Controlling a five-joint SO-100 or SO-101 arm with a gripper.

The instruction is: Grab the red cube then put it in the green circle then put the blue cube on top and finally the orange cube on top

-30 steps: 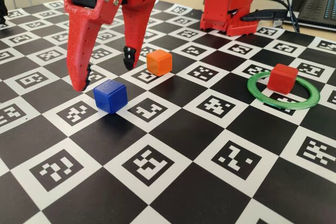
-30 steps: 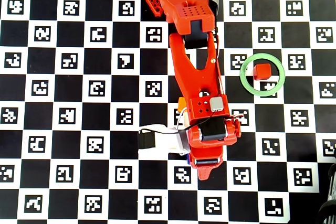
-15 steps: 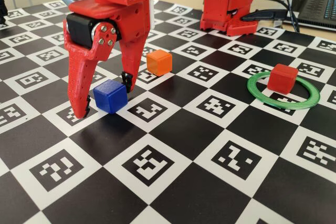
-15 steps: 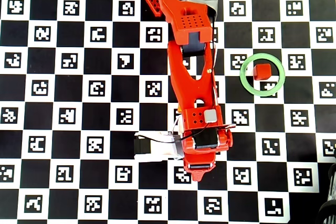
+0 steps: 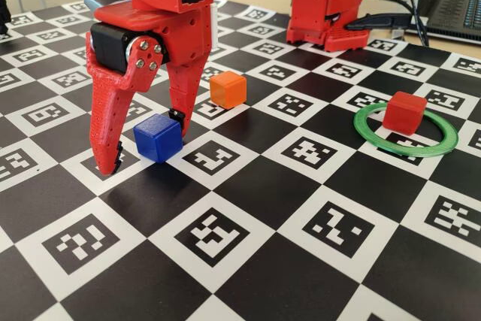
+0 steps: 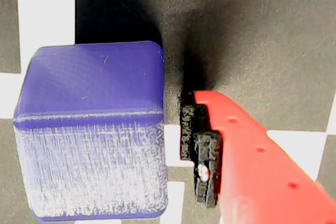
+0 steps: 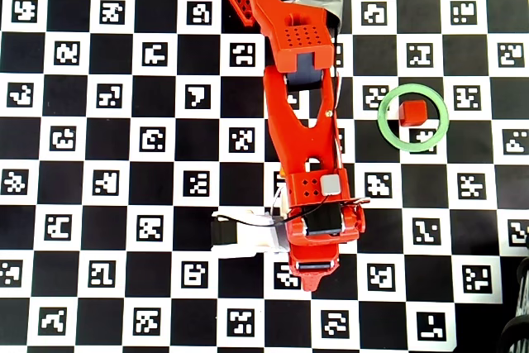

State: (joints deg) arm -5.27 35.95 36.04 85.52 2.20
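- While the spread gripper [image 5: 146, 143] straddles the blue cube [image 5: 158, 137], nothing is clamped.
- Just behind that cube sits the orange cube [image 5: 228, 89].
- An uneven closing could shove or twist the cube sideways.

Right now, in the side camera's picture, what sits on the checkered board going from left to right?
The open gripper straddling the blue cube → the orange cube → the red cube, sitting inside the green circle.
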